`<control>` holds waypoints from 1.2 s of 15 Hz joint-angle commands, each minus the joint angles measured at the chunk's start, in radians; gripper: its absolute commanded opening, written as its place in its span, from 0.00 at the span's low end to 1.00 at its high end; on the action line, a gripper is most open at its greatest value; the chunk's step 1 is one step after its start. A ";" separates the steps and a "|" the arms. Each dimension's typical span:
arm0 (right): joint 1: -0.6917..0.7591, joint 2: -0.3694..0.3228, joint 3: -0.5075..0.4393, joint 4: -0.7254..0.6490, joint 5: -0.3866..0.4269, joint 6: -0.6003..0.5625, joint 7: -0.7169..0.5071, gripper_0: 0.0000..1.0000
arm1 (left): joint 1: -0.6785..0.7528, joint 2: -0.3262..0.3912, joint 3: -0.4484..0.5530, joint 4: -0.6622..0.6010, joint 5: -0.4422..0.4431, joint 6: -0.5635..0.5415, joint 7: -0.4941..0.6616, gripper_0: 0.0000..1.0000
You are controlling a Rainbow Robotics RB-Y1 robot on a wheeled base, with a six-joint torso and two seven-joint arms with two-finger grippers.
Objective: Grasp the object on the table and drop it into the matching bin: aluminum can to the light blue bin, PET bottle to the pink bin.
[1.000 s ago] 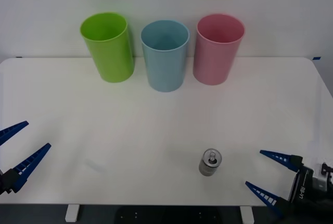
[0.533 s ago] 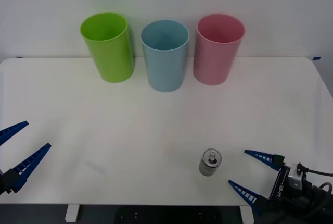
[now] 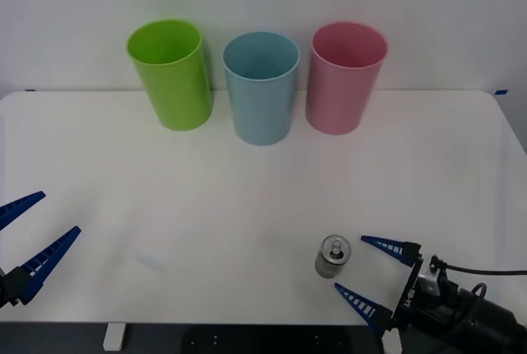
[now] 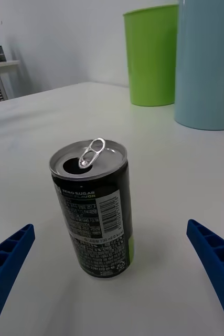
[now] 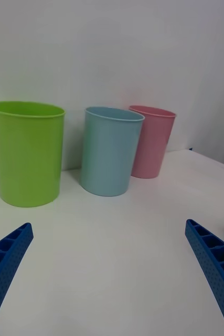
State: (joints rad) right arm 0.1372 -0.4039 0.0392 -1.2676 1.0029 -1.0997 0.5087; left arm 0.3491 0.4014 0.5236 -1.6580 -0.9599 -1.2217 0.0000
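The aluminum can stands upright near the front edge of the white table, right of centre; up close it is black-bodied with a silver pull-tab top. My right gripper is open just to the can's right, fingers pointing at it without touching; the right wrist view has the can centred ahead of the two fingers. The light blue bin stands at the back centre, the pink bin to its right. My left gripper waits open at the table's front left.
A lime green bin stands at the back left beside the light blue one, the three bins in a row against the wall. Bare white tabletop lies between the can and the bins.
My right gripper has slid left along the front edge toward the can, closing most of the gap. The can, bins and left arm have not moved.
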 commanded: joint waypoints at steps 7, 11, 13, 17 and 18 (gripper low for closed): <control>-0.044 0.054 0.061 -0.001 0.045 0.095 0.013 1.00 | 0.000 0.000 0.000 0.000 0.000 0.000 0.000 1.00; -0.048 0.059 0.073 0.001 0.043 0.101 0.016 1.00 | 0.000 0.000 0.000 0.000 0.000 0.000 0.000 1.00; -0.048 0.059 0.071 0.001 0.045 0.101 0.014 1.00 | 0.000 0.000 0.000 0.000 0.000 0.000 0.000 1.00; -0.050 0.059 0.073 -0.001 0.042 0.103 0.014 0.01 | 0.000 0.000 0.000 0.000 0.000 0.000 0.000 1.00; -0.048 0.059 0.073 0.001 0.040 0.103 0.016 0.00 | 0.000 0.000 0.000 0.000 0.000 0.000 0.000 1.00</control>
State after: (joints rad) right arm 0.0879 -0.3451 0.1120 -1.2682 1.0447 -0.9970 0.5233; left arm 0.3490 0.4014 0.5236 -1.6581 -0.9599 -1.2217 0.0000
